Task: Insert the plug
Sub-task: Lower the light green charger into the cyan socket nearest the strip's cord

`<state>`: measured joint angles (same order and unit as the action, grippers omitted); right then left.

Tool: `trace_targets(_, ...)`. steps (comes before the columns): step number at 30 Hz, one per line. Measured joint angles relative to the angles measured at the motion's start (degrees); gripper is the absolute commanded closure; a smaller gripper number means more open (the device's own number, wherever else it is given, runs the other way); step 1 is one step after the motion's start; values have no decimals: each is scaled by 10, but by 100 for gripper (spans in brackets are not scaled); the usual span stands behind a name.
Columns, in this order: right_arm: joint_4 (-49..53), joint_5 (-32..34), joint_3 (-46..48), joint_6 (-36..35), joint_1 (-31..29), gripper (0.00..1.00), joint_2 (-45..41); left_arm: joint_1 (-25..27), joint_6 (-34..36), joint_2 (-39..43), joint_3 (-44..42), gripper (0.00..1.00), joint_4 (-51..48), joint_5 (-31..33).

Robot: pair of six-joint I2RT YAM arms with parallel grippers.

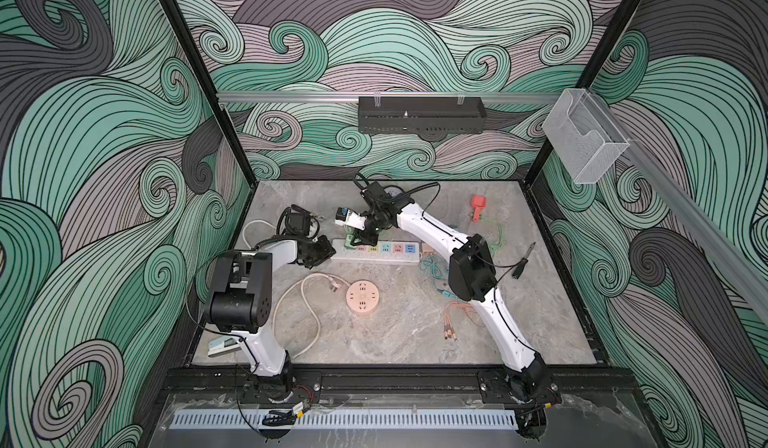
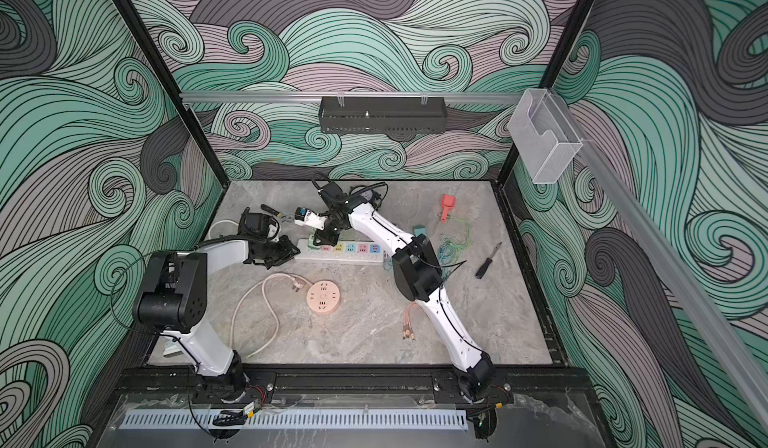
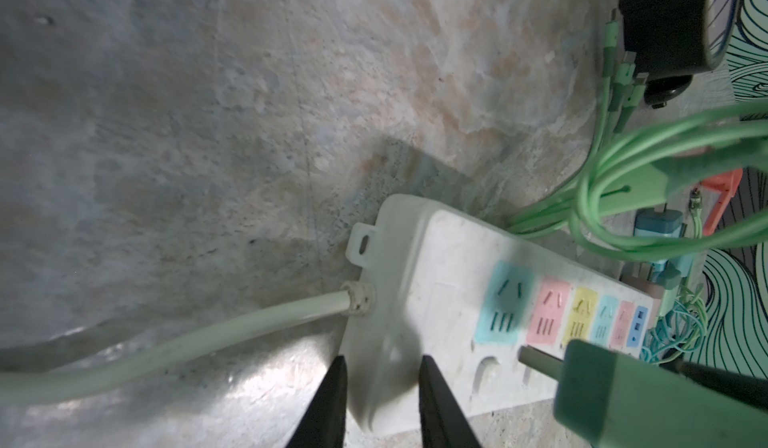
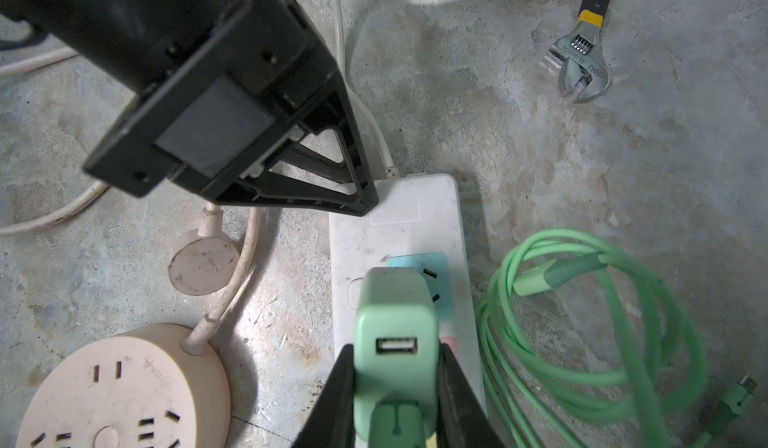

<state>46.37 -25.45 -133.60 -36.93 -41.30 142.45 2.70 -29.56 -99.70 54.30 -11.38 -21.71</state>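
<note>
Where left gripper (image 3: 382, 361) meets one white power strip (image 3: 449, 267), its two fingers (image 3: 328, 408) stand slightly apart at the cord end; pinching or not, cannot tell. Six coloured sockets (image 3: 505, 300) beyond them. Right gripper (image 4: 397, 348) clamped on one green plug (image 4: 395, 300), at the first socket (image 4: 417, 265), one prong (image 3: 540, 361) bare. One green cable (image 4: 536, 282) beside it.
</note>
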Motion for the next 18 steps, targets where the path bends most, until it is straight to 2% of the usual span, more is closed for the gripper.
trace_targets(18, 0, 30, -19, -36, -10, 89, 23, -1, 1, -3, 0, 71, 7, -5)
